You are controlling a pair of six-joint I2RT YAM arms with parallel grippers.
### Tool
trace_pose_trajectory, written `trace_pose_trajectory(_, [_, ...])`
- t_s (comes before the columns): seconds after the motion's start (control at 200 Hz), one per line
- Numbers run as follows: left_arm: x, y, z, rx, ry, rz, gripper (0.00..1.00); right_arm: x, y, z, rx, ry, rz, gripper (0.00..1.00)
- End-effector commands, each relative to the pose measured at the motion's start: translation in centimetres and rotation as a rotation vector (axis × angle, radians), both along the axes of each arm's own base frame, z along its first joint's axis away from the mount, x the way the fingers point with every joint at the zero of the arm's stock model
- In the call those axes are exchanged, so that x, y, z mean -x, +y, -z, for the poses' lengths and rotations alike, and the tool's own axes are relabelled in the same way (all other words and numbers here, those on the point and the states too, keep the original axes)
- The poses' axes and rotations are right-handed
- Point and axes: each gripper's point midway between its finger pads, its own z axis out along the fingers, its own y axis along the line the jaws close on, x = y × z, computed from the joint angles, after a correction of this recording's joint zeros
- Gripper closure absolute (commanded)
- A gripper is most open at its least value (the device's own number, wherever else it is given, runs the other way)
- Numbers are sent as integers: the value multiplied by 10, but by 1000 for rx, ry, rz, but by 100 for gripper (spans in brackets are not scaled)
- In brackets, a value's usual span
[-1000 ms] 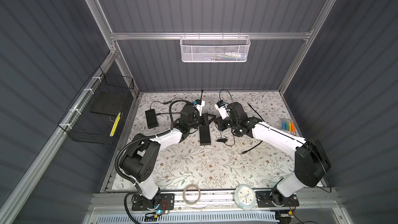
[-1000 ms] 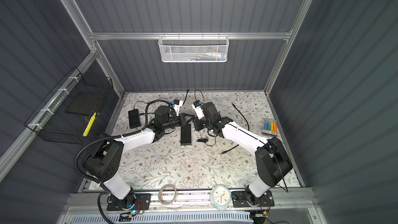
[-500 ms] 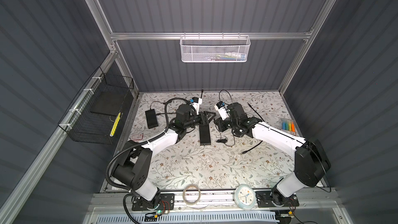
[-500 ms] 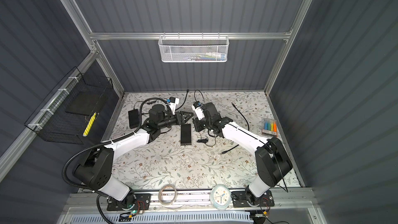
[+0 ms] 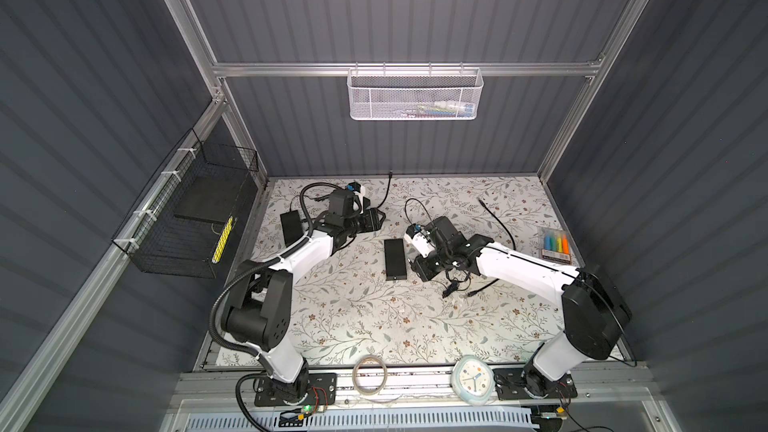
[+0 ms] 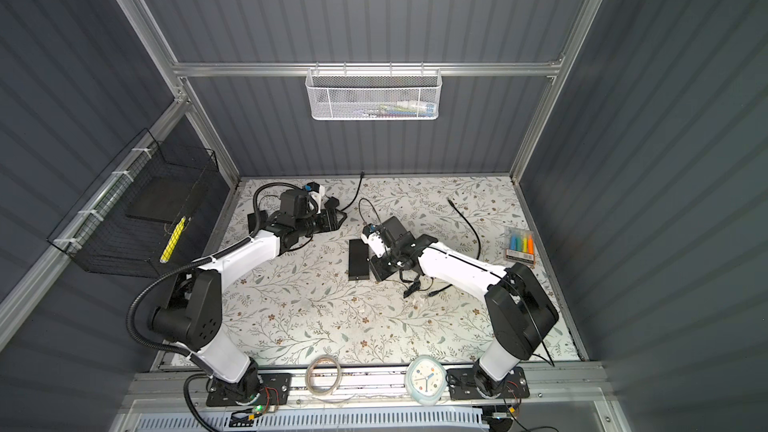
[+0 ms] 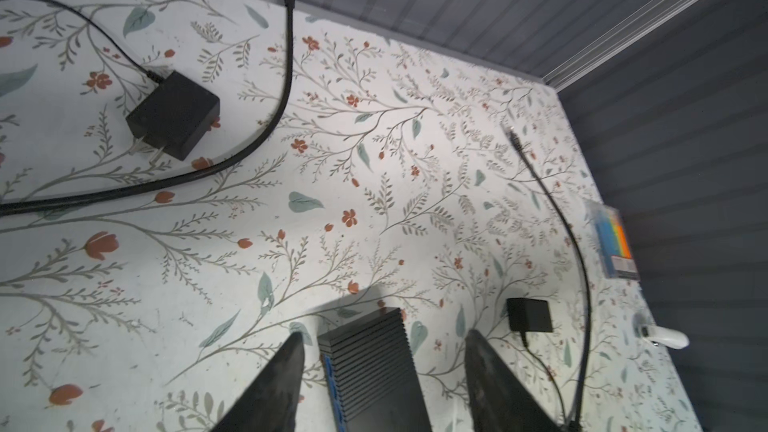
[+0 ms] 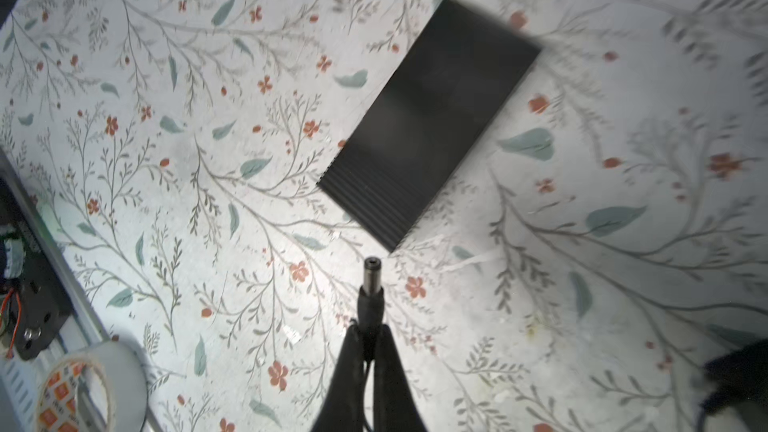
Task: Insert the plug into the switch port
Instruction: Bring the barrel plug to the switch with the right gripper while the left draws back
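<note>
At the left of the bench (image 5: 332, 326), the left claw (image 5: 373, 220) hovers near the back, beside a black power adapter (image 5: 291, 224). Its fingers (image 7: 291, 351) are spread wide and grip nothing. The left wrist view shows the ribbed end of the switch (image 7: 365, 359) in the gap between them, but both top views place this claw short of the switch and not touching it.

In the middle, the switch (image 5: 395, 259) lies flat and free on the bench, a long black box with no cable in it that I can see. A blue strip runs along one of its sides in the left wrist view. Which face carries the power port I cannot tell.

Just right of the switch, the right claw (image 5: 422, 271) is clamped on the black collar of the plug (image 8: 370, 280), whose cable trails behind it. In the right wrist view the metal barrel sticks out past the fingertips (image 8: 388, 332). It points at the near corner of the switch (image 8: 428, 126), close to it but with bare bench showing between.

Further right, a loose black cable (image 5: 496, 222) and a pack of coloured markers (image 5: 555, 245) lie out of the way.

By my reading, the pick-up is done and the plug is brought up to the switch. Finding the port, lining the barrel up with it and pushing it home are all left to do. With nothing holding the switch, it may slide under that push unless the left claw comes in to brace it.
</note>
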Motion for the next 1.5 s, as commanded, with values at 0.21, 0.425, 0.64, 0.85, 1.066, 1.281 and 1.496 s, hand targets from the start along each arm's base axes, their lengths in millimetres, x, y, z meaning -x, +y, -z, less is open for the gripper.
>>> trace_pose_trajectory(0.21, [-31,-26,58,-94,69,87,38,45,17,59,63,208,-39,100])
trace_pose_trajectory(0.425, [-40,-50,64,-89,70,156,38,35,19,79,120,208,-30,100])
trace_pose_trajectory(0.64, [-38,-57,78,-91,95,185,38,20,17,84,145,186,-23,100])
trace_pose_trajectory(0.85, [-31,-60,84,-84,115,224,38,4,3,85,172,163,10,100])
trace_pose_trajectory(1.066, [-22,-57,89,-90,144,231,39,-10,-7,78,178,134,37,100])
trace_pose_trajectory(1.281, [-5,-42,97,-132,176,217,39,-21,-12,73,175,112,52,100])
trace_pose_trajectory(1.496, [0,-21,92,-173,180,162,39,-28,-16,68,180,90,59,100])
